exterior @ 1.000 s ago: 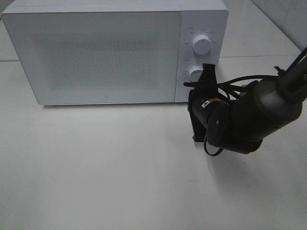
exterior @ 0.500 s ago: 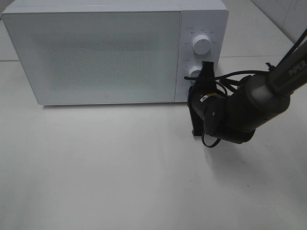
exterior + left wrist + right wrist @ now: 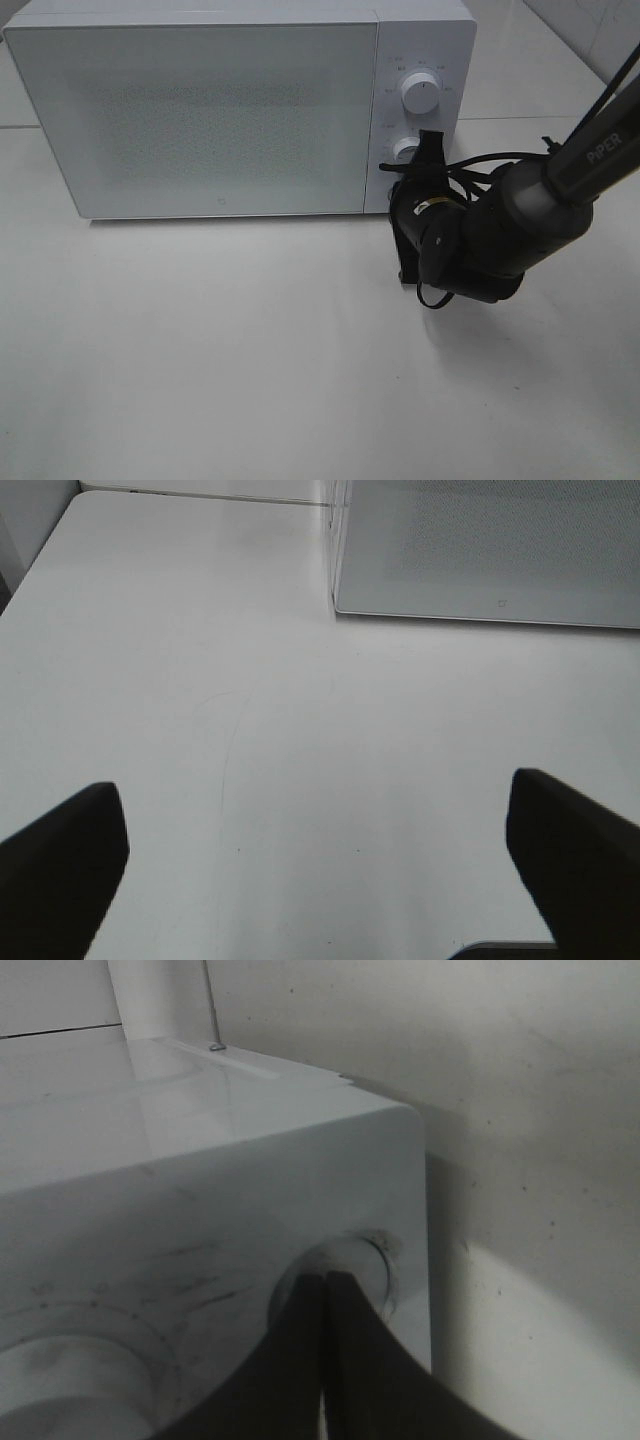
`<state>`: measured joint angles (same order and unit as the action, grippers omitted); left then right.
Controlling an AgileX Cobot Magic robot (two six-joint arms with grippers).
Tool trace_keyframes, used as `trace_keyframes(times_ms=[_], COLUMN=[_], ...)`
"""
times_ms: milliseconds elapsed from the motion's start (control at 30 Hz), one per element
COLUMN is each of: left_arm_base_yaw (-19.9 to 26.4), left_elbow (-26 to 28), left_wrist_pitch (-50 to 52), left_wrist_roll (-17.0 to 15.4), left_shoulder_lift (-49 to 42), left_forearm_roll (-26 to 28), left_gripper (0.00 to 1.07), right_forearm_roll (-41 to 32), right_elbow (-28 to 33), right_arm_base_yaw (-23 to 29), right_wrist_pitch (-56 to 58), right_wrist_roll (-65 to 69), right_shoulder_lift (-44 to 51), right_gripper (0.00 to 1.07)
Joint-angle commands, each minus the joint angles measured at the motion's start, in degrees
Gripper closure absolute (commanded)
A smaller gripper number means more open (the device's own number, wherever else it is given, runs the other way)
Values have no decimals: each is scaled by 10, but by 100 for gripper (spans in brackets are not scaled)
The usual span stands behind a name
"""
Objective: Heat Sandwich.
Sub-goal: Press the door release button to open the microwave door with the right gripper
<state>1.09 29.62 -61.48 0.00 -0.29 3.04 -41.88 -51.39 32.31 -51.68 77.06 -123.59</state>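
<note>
White is nearly all there is to see: a white microwave (image 3: 220, 120) stands at the back of a pale table (image 3: 250, 360), its door shut and its speckled front too cloudy to see through. I cannot tell where the sandwich is; it shows in none of the views. On the control panel at the right of the door sit an upper knob (image 3: 420, 92) and a lower knob (image 3: 405, 150). The black right arm (image 3: 500, 240) reaches in from the right side, cables looped round its wrist, and brings the right gripper (image 3: 325, 1285) up against that panel. Its two dark fingers are pressed together with no gap and nothing between them, and their tips meet a small round button (image 3: 365, 1260) close to the panel's corner, beside the lower knob. The left gripper (image 3: 318, 870) hangs over bare table near the microwave's other front corner, its fingers (image 3: 60, 865) spread wide and holding nothing.
</note>
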Motion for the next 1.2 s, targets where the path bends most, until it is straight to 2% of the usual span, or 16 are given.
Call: trace_keyframes(times_ms=[33, 233, 467, 867, 1200], left_arm_base_yaw=[2, 2, 2, 2, 2], left_elbow=[-1, -1, -1, -1, -1], left_wrist_pitch=[2, 2, 2, 2, 2], left_wrist_roll=[0, 0, 0, 0, 0], left_shoulder_lift=[-10, -10, -10, -10, -10], left_forearm_roll=[-1, -1, -1, -1, -1], left_gripper=[10, 10, 10, 10, 10], right_forearm_roll=[-2, -8, 5, 5, 7], right_elbow=[-8, -11, -46, -101, -103], right_arm_base_yaw=[-5, -15, -16, -37, -37], right_wrist_pitch=[-34, -41, -45, -125, -112], right_wrist_roll=[-11, -11, -9, -48, -62], right_shoulder_lift=[1, 1, -18, -39, -39], right_gripper=[107, 107, 107, 107, 107])
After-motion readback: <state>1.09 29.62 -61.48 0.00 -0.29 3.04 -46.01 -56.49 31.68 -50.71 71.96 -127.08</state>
